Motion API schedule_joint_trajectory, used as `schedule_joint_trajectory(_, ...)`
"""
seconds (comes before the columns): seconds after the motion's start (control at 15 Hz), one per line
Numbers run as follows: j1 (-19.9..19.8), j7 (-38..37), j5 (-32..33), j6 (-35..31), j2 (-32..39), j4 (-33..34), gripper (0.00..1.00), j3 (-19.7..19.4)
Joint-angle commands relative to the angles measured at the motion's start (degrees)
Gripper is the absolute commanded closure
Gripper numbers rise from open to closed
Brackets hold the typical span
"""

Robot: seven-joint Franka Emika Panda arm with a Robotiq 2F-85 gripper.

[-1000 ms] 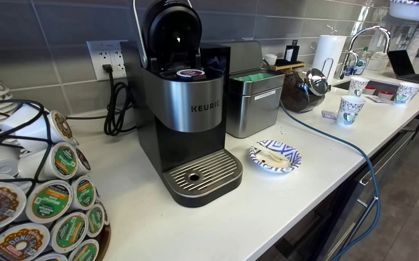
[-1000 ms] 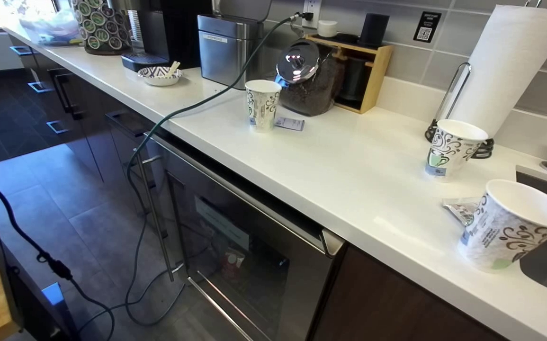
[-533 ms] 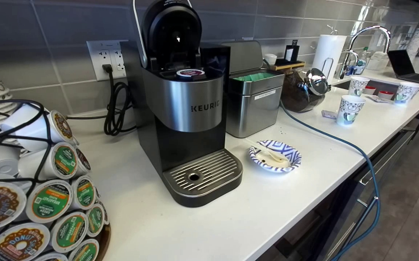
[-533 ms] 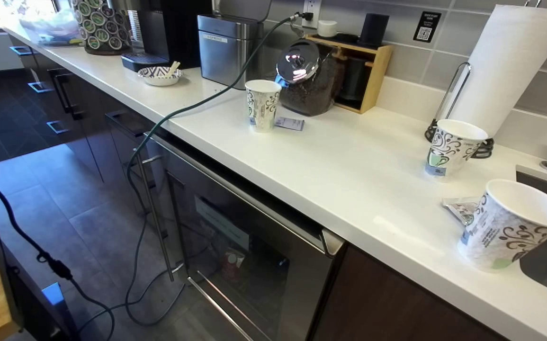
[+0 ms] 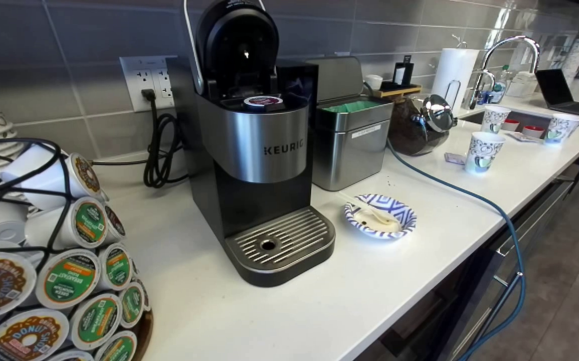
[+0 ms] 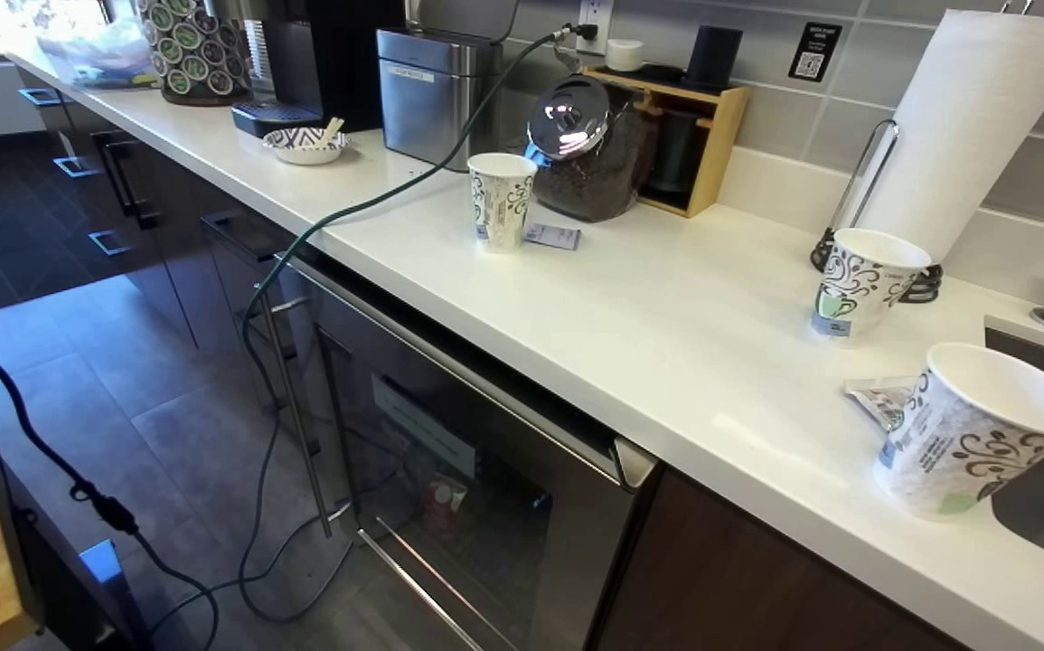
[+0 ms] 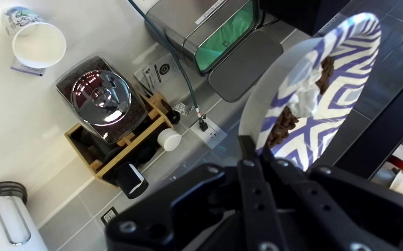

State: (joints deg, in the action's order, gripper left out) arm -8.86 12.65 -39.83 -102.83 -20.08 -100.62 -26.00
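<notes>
Pinching the rim of a blue-and-white paper bowl (image 7: 344, 94), your gripper (image 7: 258, 151) has its jaws nearly together, only the bowl's edge between them. The bowl extends out ahead of it in your wrist view, brown matter (image 7: 283, 129) and a crumpled white piece (image 7: 305, 97) inside. Near it you see a steel bin (image 7: 171, 26), lid (image 7: 245, 68) raised, green liner (image 7: 225, 40) showing. Another patterned bowl (image 5: 405, 216) sits on the counter (image 5: 269, 321) beside the coffee maker (image 5: 256, 145) in both exterior views.
</notes>
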Motion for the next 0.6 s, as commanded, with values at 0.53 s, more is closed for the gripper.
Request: schedule_joint_trajectory(0.53,-2.4,-10.3,3.1,6.6,12.0,21.9,0.99,1.1)
